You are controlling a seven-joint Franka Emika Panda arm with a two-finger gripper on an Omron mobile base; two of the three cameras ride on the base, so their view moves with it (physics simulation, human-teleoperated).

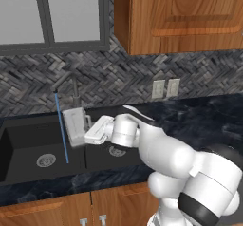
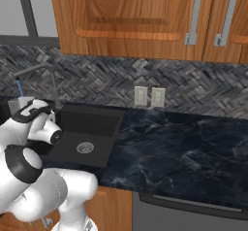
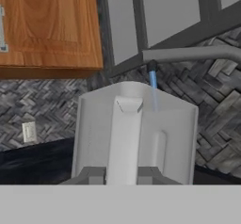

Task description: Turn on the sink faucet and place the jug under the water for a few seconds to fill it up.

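The clear whitish jug (image 1: 75, 125) hangs upright over the black sink (image 1: 28, 130), with my gripper (image 1: 89, 134) shut on its side from the right. The dark grey faucet (image 1: 72, 85) stands behind it, its spout angled to the left. A thin blue stream of water (image 1: 61, 127) falls from the spout tip to the left basin floor, passing right by the jug's left side. In the hand view the jug (image 3: 136, 133) is close, its handle between my fingertips (image 3: 96, 175), and the water (image 3: 153, 84) drops from the spout (image 3: 188, 54) behind the jug's far rim.
The left basin's round silver drain (image 1: 46, 160) lies below the jug. The right basin's drain (image 2: 85, 147) sits near my arm. Dark marble counter (image 2: 184, 147) stretches right, with two wall outlets (image 2: 149, 97) and wooden cabinets (image 2: 135, 16) above. A window (image 1: 52, 11) is over the sink.
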